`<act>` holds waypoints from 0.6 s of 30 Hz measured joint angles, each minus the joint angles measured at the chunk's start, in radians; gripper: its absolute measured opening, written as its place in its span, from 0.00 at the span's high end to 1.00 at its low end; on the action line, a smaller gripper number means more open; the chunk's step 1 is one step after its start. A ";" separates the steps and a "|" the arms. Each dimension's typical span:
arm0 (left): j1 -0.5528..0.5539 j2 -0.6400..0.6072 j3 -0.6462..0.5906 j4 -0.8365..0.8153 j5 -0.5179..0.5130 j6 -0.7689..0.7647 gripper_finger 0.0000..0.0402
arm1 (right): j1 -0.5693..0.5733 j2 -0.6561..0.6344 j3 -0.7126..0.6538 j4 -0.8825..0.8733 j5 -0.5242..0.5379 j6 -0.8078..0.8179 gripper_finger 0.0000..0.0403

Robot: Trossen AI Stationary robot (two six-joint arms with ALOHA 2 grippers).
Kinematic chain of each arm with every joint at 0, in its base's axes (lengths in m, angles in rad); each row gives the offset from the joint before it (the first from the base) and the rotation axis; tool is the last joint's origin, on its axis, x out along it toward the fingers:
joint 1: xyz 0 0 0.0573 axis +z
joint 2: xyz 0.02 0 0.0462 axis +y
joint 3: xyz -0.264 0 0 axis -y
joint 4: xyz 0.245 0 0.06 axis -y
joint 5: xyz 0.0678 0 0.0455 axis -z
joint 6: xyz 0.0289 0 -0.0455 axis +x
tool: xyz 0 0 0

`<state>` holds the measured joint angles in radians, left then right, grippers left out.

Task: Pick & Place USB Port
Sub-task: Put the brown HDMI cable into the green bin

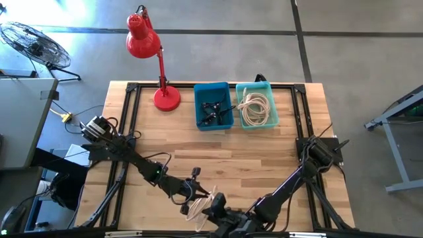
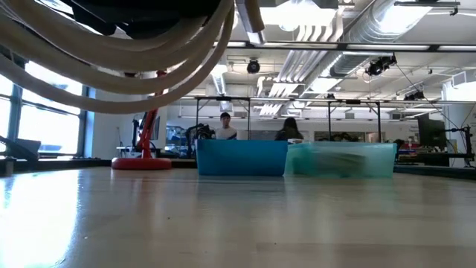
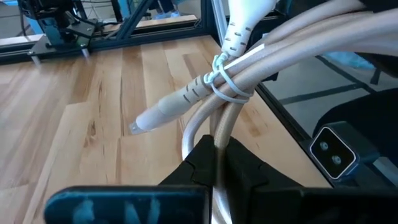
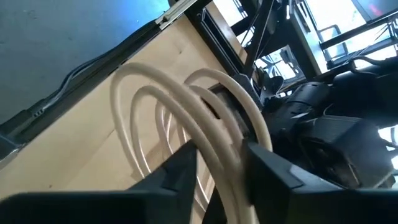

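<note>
From above, near the table's front edge, we see both grippers meeting at the cable (image 1: 200, 210). Low down, its loops hang clear of the table (image 2: 223, 216). Left gripper (image 3: 219, 163) pinches one strand tight. Right gripper (image 4: 219, 163) straddles a loop, jaws half closed; we risk snagging or dropping it mid-handover.

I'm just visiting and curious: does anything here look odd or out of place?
Only that the white cable bundle hangs off the table, near its front edge, with both grippers on it: left gripper, right gripper.
</note>
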<state>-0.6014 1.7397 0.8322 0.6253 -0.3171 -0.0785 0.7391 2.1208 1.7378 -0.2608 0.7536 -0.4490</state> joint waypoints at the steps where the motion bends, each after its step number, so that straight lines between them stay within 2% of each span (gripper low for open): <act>1: 0.000 0.000 0.000 0.000 -0.003 0.001 0.96 | 0.000 0.000 0.000 0.000 0.001 0.001 0.72; 5: -0.001 0.000 0.000 0.000 -0.025 0.003 0.87 | -0.001 0.000 0.000 -0.003 0.008 0.006 0.91; 7: -0.001 -0.001 0.000 0.007 -0.030 -0.002 0.84 | 0.000 0.000 0.000 -0.009 0.023 0.028 0.96; 18: -0.001 -0.004 0.002 0.020 -0.041 0.003 0.80 | 0.016 0.000 0.000 -0.077 0.127 0.101 0.98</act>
<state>-0.6025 1.7359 0.8341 0.6449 -0.3580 -0.0757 0.7550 2.1208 1.7374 -0.3383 0.8810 -0.3476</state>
